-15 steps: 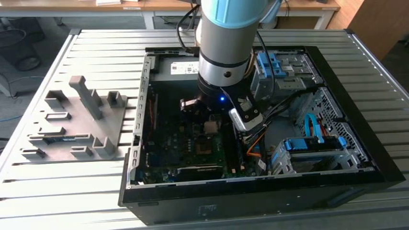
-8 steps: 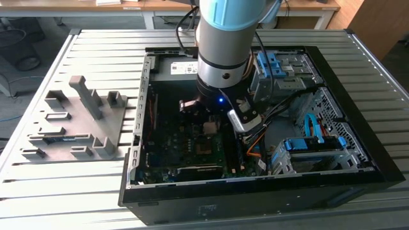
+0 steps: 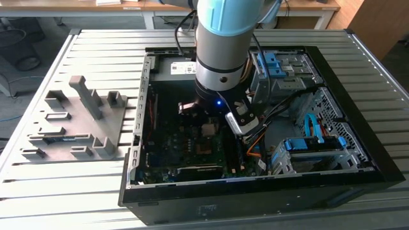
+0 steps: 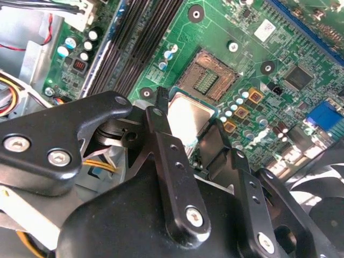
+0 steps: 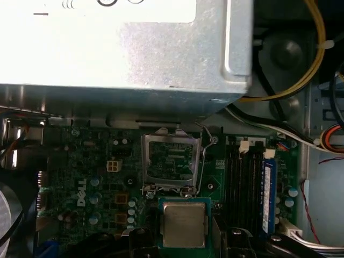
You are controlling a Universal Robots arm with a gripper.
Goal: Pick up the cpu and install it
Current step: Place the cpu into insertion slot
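My gripper (image 4: 188, 122) is shut on the cpu (image 4: 187, 114), a small square chip with a pale metal top and green rim, pinched by its edges between two black fingers (image 4: 161, 129). In the first wrist view the cpu (image 5: 184, 223) hangs just beside the open, empty metal-framed socket (image 5: 171, 160), apart from it. The socket (image 4: 208, 75) lies on the green motherboard past the chip. In the exterior view the gripper (image 3: 211, 125) reaches down into the open computer case (image 3: 255, 191) over the motherboard.
The grey power-supply box (image 5: 123, 48) stands close to the socket's far side. A blue-green memory stick (image 5: 267, 188) sits in the slots beside it, with yellow and white cables (image 5: 301, 75) nearby. A grey fixture tray (image 3: 76, 120) lies on the exterior view's left; blue drive cages (image 3: 313, 143) on its right.
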